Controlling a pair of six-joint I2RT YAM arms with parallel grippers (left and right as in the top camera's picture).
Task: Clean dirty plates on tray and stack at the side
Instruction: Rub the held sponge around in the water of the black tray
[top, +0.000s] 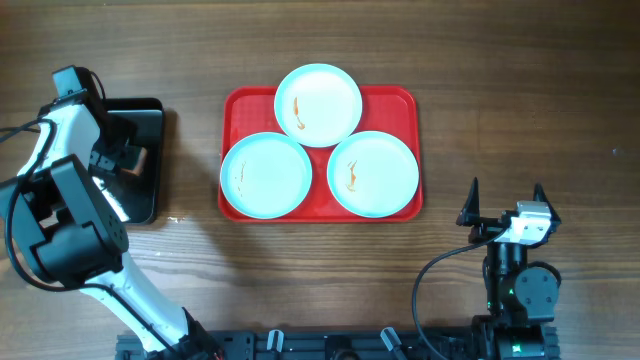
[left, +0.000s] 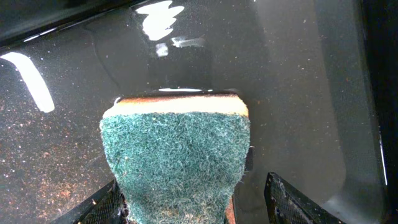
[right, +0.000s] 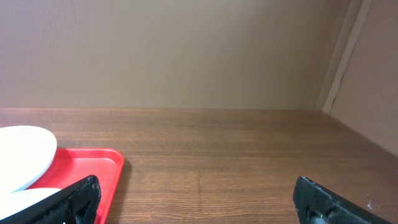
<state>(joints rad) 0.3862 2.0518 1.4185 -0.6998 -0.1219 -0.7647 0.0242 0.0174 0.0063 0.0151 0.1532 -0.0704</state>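
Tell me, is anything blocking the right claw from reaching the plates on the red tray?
Nothing visible does. Only bare wooden table lies between the open right gripper and the red tray, and the nearest plate sits at the tray's near-right corner, uncovered.

We find the red tray crowded: its three plates, back, front-left and front-right, sit close together, and only the tray's corners and a strip between the front two plates show bare. From above, each plate lies open to reach. Bare desk stretches wide to the tray's right, up to the right gripper, whose fingers stand spread. A narrower strip of desk separates the red tray from the black tray. There the left gripper hangs low, its fingers flanking a sponge that fills most of the gap.
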